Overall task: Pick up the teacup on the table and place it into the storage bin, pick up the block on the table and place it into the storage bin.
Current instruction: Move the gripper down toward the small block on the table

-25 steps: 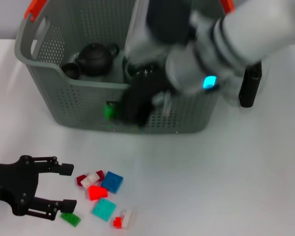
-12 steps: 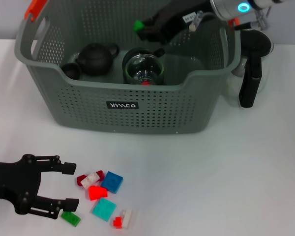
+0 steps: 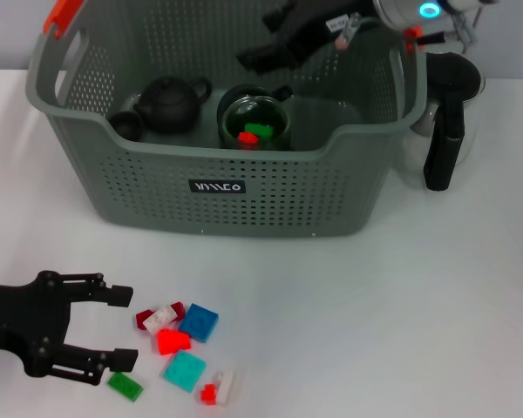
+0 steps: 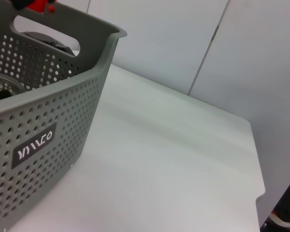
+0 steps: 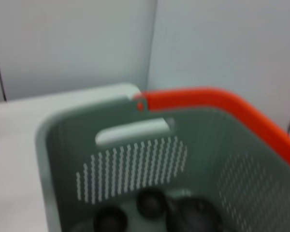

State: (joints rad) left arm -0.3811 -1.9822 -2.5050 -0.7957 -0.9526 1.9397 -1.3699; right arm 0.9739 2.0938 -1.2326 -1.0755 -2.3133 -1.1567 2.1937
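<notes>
The storage bin (image 3: 270,187) stands at the back of the table, and its label wall (image 4: 34,145) and inner wall (image 5: 130,169) show in the wrist views. A small dark teacup (image 3: 126,124) sits inside it beside a black teapot (image 3: 170,103). A green block (image 3: 260,131) and a small red one (image 3: 247,138) lie in a glass vessel (image 3: 254,122) in the bin. My right gripper (image 3: 260,39) hangs open and empty above the bin's back. Low at the front left, my left gripper (image 3: 124,326) is open beside loose blocks (image 3: 185,344) on the table.
A tall black-handled jug (image 3: 444,122) stands just right of the bin. The loose blocks are blue (image 3: 199,322), red (image 3: 172,340), white, teal (image 3: 185,370) and green (image 3: 125,386). An orange handle end (image 5: 208,99) tops the bin's rim.
My right arm swung up from the bin's front to above its back carrying a green block, then let it go; the block now lies in the glass vessel. The left gripper barely moved.
</notes>
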